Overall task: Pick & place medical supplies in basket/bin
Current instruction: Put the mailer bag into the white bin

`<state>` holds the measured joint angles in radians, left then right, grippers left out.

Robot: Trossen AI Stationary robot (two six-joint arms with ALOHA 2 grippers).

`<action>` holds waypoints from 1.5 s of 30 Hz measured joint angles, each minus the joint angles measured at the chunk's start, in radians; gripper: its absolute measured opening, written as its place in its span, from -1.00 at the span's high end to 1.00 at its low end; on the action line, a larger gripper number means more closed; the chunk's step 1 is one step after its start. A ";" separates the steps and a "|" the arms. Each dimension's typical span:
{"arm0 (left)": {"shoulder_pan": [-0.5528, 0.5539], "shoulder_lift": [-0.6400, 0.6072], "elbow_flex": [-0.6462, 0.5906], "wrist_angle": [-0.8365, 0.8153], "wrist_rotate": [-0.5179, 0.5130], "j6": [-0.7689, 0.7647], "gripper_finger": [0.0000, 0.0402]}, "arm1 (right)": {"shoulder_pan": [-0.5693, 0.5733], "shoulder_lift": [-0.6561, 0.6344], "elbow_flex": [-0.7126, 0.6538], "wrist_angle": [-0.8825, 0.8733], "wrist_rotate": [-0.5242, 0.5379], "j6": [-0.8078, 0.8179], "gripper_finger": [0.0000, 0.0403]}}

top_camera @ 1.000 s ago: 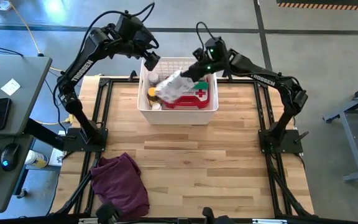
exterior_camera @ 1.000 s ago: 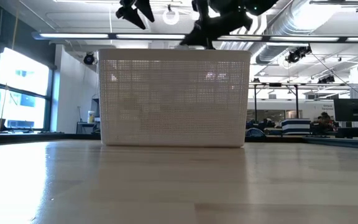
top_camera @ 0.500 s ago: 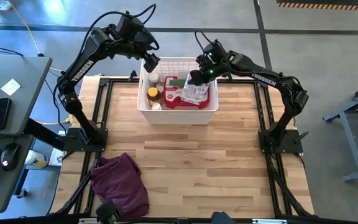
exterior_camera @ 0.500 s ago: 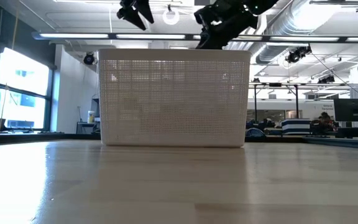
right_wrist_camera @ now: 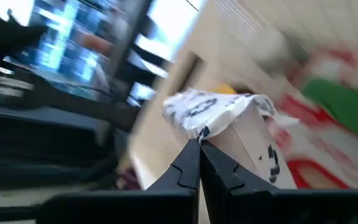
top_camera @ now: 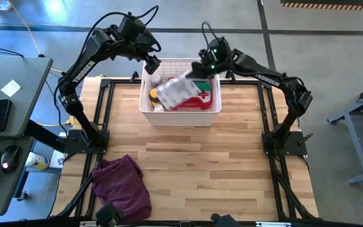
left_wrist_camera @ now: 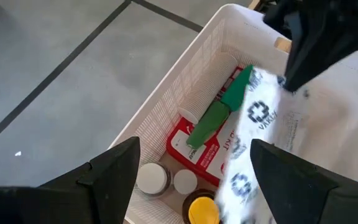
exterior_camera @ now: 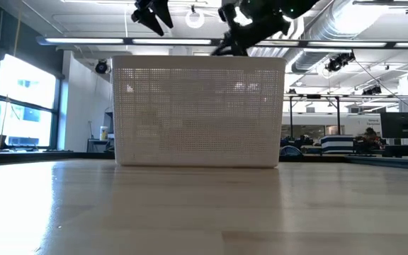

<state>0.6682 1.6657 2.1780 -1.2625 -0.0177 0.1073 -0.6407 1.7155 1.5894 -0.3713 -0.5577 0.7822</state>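
The white basket (top_camera: 145, 112) stands at the table's far middle; the low view shows its near wall (exterior_camera: 197, 113). Inside lie the red first-aid case (top_camera: 208, 101), a green roll (left_wrist_camera: 219, 115), an amber bottle with a yellow cap (top_camera: 154, 94) and white bottles (left_wrist_camera: 153, 177). My right gripper (top_camera: 200, 72) is above the basket's far right part, shut on the white wipes pack (top_camera: 176, 91). My left gripper (top_camera: 152, 64) hangs open over the basket's far left corner and touches nothing. The pill organiser is out of view. My right gripper (right_wrist_camera: 199, 144) pinches the wipes pack by one end edge (right_wrist_camera: 202, 133) between its two fingers. The pack (left_wrist_camera: 253, 143) is lifted clear above the basket's contents. It sticks out from the fingers, slanting toward the table's left and near side.
A dark purple cloth (top_camera: 123, 186) lies bunched at the table's near left corner. Bare wood (top_camera: 232, 164) stretches between the basket and the near edge. A desk (top_camera: 5, 94) with a phone and a mouse stands beyond the left edge.
My right gripper stayed shut on the wipes pack above the basket and turned. The pack swung from pointing left to hanging over the red case, then swung out toward the table's left again.
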 joint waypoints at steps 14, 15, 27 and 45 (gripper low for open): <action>0.000 0.000 0.000 -0.013 -0.003 -0.006 -0.68 | 0.002 -0.001 0.002 -0.407 0.141 -0.196 1.00; 0.000 0.000 0.000 -0.013 -0.003 -0.006 -0.68 | 0.002 -0.001 0.002 -0.406 0.148 -0.196 1.00; 0.000 0.002 0.001 -0.003 0.004 -0.006 -0.68 | -0.002 -0.009 -0.001 -0.393 0.158 -0.206 0.45; 0.000 0.153 0.001 0.084 0.288 -0.007 -0.68 | -0.056 -0.157 -0.003 -0.481 0.209 -0.329 0.15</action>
<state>0.6678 1.8186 2.1791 -1.1786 0.2700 0.1002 -0.6963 1.5588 1.5864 -0.8519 -0.3491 0.4528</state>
